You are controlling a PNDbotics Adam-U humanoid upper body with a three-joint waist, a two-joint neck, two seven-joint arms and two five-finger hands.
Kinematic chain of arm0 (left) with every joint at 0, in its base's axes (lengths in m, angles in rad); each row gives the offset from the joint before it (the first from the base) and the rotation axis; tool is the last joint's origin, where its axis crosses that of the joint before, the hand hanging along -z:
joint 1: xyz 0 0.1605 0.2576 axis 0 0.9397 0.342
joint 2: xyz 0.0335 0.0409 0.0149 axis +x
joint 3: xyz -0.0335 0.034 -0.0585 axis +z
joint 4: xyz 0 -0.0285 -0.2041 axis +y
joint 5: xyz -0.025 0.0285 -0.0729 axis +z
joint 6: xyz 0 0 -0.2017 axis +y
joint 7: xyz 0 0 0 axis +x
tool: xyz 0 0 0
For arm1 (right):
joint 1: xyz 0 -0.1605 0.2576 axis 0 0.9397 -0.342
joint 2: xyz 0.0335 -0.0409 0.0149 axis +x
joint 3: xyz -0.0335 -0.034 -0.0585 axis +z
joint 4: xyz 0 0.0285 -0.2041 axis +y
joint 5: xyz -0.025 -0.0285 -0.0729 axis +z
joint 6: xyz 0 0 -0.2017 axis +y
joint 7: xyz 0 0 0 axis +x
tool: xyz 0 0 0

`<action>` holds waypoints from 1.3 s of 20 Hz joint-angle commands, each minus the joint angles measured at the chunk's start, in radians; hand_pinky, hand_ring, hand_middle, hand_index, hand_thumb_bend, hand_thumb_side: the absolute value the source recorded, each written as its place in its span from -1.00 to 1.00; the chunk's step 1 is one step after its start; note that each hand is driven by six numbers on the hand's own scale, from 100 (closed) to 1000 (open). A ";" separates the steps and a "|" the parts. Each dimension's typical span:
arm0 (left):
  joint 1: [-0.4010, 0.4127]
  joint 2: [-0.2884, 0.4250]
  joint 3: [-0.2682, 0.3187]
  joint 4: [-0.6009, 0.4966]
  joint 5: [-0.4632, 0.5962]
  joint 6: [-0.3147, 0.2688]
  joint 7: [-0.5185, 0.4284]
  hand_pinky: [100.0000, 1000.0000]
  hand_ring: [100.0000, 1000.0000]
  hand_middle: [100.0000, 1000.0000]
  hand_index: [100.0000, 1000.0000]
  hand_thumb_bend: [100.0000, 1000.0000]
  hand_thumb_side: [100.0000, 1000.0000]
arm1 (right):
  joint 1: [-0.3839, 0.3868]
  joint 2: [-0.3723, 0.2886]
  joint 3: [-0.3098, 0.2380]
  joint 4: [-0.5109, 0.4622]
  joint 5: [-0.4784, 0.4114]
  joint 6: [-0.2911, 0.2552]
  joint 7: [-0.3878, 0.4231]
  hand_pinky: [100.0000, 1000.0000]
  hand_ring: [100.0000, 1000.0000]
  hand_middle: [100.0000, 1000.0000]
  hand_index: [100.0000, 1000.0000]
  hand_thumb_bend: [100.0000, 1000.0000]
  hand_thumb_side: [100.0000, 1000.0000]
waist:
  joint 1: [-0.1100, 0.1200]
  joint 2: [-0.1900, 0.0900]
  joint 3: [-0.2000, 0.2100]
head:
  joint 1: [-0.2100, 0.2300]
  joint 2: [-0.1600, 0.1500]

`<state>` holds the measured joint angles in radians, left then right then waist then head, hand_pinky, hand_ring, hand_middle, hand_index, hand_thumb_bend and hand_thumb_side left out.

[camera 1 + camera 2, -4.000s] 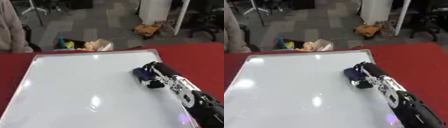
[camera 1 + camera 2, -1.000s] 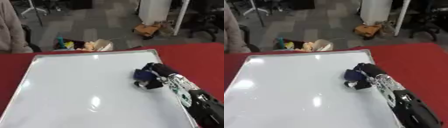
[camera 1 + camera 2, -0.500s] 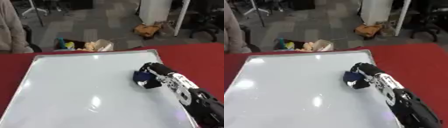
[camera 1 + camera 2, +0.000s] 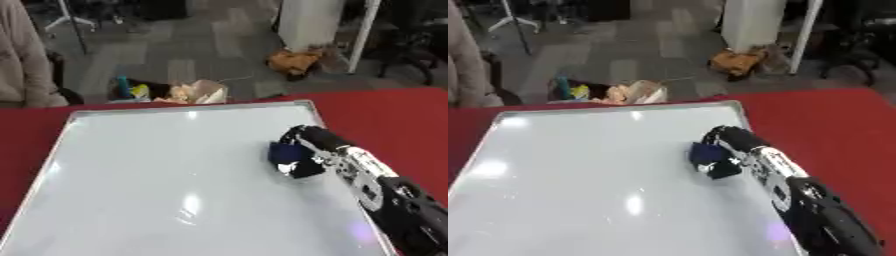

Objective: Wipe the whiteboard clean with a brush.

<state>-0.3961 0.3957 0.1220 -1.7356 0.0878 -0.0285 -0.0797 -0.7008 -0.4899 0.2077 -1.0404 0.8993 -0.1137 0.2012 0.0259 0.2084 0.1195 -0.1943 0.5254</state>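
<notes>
Fingers (image 4: 302, 136) of the right hand (image 4: 313, 147) curl around the blue brush (image 4: 283, 153), pressing it on the whiteboard (image 4: 157, 175).

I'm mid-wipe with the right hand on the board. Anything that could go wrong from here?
The right hand, curled on the blue brush, works close to the whiteboard's right rim; a stroke that way could run off onto the red table. The board lies flat, seemingly unfixed, so pushing might slide it.
</notes>
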 commanded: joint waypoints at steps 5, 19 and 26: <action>-0.009 0.018 0.009 -0.013 0.006 -0.002 -0.001 -0.05 0.14 0.14 0.42 0.43 0.66 | 0.017 -0.003 -0.024 0.118 0.035 0.128 -0.074 -0.05 0.10 0.27 0.47 -1.00 0.07 | 0.009 -0.004 0.002 | 0.001 -0.004; -0.010 0.017 0.009 -0.012 0.006 -0.002 0.000 -0.06 0.14 0.14 0.42 0.44 0.66 | 0.012 -0.020 -0.069 0.172 0.061 0.283 -0.164 -0.08 0.06 0.23 0.46 -1.00 0.02 | 0.009 -0.004 0.004 | 0.001 -0.008; -0.009 0.016 0.008 -0.011 0.007 -0.001 -0.001 -0.06 0.14 0.14 0.42 0.44 0.66 | 0.002 -0.016 -0.065 0.171 0.046 0.290 -0.169 -0.10 0.03 0.21 0.45 -1.00 0.02 | 0.012 -0.005 0.008 | 0.000 -0.007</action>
<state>-0.3960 0.3956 0.1220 -1.7355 0.0883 -0.0286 -0.0798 -0.7196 -0.4894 0.1416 -0.9298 0.9531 0.1653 0.0175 0.0294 0.2065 0.1289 -0.1946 0.5254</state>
